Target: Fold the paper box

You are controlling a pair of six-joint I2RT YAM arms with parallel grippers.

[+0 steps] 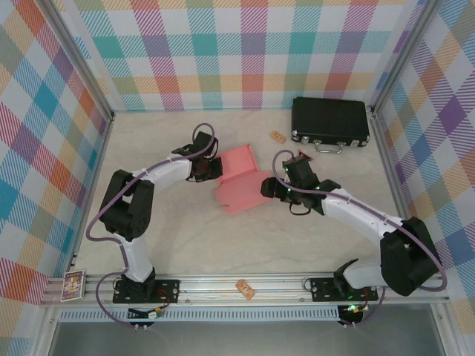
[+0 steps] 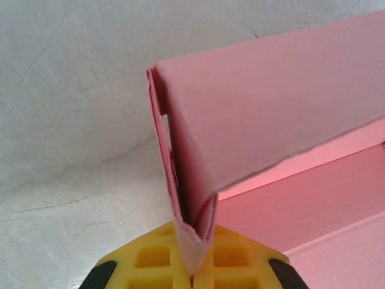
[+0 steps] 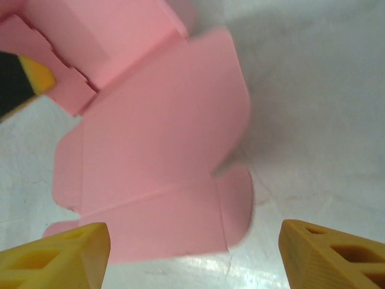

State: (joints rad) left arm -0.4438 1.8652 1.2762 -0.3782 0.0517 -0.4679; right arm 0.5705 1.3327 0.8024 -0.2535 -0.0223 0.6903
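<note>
**Item 1. Paper box** [image 1: 239, 180]: salmon-pink die-cut cardboard, partly folded. It sits at the centre of the top view on the table [image 1: 223, 245], between the two arms. One side wall [image 2: 271, 102] stands up, doubled over on itself. The flat panel [image 3: 162, 138], with rounded flaps, lies on the table across the middle of the right wrist view.

**Item 2. Left end effector** [image 2: 194, 265]: yellow fingers together, clamped on the end of the doubled side wall, at the box's upper left in the top view. Judged purpose: to pinch the crease so the wall holds its shape and the box cannot slide.

**Item 3. Right end effector** [image 3: 192, 259]: fingers wide apart with nothing held, poised at the near edge of the flat panel. Judged purpose: ready to take a flap for the next fold.

**Item 4. Black hard case** [image 1: 330, 122]: upper right of the top view, well apart from the box and not involved in the fold.

**Status:** folding begun, not complete.
</note>
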